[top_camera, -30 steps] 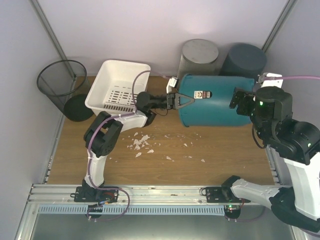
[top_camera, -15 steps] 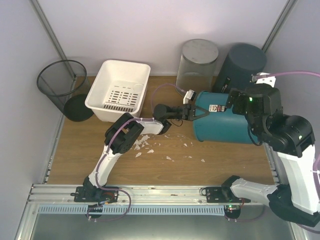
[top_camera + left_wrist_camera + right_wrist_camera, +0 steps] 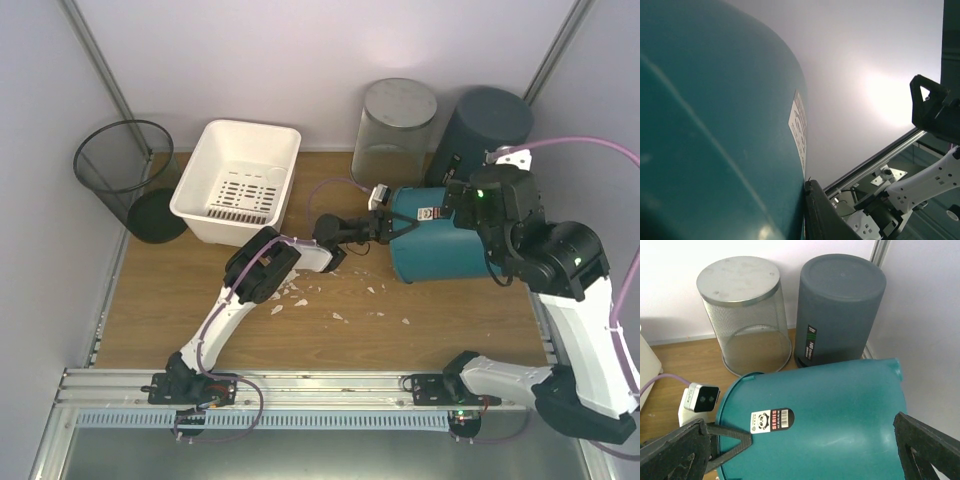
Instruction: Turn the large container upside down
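Your left gripper [image 3: 392, 226] is clamped on the rim of the teal container [image 3: 455, 245]. The right wrist view shows one finger [image 3: 735, 437] lying flat on the outer wall right at the mouth. The left wrist view shows that finger pressed against teal plastic, and its partner is hidden. Your right gripper [image 3: 799, 422] is spread wide above the container's side, one finger off to the left and one to the right of the body; contact cannot be told. A black oval sticker [image 3: 772, 420] near the mouth carries a white panel with a panda-like face and a barcode, print too small to read. The dark grey bin [image 3: 840, 305] has a strip label [image 3: 811, 342] with green and white marks, also unreadable. The container is glossy teal plastic, tipped on its side, open mouth to the left and base to the right. It sits at the far right of the table [image 3: 200, 310], just near of the upturned metal mesh bin [image 3: 742, 315] and the dark grey bin. White scraps [image 3: 285, 290] lie on the wood, left and near of its mouth.
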Tool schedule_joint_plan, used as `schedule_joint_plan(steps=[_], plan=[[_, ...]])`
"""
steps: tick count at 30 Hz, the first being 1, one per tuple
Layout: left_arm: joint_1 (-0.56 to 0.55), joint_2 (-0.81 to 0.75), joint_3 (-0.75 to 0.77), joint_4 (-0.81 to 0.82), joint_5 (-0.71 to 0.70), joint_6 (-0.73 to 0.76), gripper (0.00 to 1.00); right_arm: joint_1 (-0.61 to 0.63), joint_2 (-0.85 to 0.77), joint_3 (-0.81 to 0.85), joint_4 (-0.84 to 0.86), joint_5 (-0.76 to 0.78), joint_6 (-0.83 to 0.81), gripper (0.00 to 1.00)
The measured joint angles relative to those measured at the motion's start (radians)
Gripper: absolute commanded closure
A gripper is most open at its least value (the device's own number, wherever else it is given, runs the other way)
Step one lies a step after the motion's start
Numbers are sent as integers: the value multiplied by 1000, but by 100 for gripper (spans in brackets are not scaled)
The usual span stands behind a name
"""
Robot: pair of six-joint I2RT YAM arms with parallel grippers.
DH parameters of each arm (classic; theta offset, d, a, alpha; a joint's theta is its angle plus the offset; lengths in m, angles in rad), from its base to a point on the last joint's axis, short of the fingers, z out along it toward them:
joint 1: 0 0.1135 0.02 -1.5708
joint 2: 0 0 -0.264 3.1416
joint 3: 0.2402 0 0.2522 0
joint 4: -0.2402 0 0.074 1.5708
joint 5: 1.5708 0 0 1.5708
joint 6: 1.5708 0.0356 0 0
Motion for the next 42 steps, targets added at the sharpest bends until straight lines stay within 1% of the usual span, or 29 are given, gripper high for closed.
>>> schedule_joint_plan(steps=[7,8,11,14,17,20,21,23,24,25,27,31,42], plan=[[0,3,-6,3,-13,-17,75,-3,22,-30,6,-12,-6,0],[0,3,-11,2,-12,-18,72,-3,25,-32,8,-15,-7,0],[5,2,-42,4,-10,-18,70,-3,31,-34,11,-26,-8,0],[12,-16,-78,4,-3,-16,76,-3,33,-39,19,-34,-8,0],[27,-39,-119,5,10,-8,74,-3,35,-45,31,-39,-8,0],[48,-55,-161,6,23,0,75,-3,45,-48,39,-51,-12,0],[57,-58,-174,8,29,8,79,-4,48,-49,41,-55,-16,0],[75,-68,-205,9,36,17,94,-4,55,-52,47,-59,-20,0],[83,-73,-219,11,31,34,99,-4,56,-55,52,-61,-23,0],[90,-76,-224,11,23,29,100,-4,58,-59,57,-61,-25,1],[108,-85,-220,13,1,29,100,-4,60,-65,61,-63,-27,0],[124,-83,-206,13,16,14,100,-5,68,-70,68,-69,-32,0],[128,-69,-202,14,0,-31,100,-12,77,-73,78,-80,-42,0]])
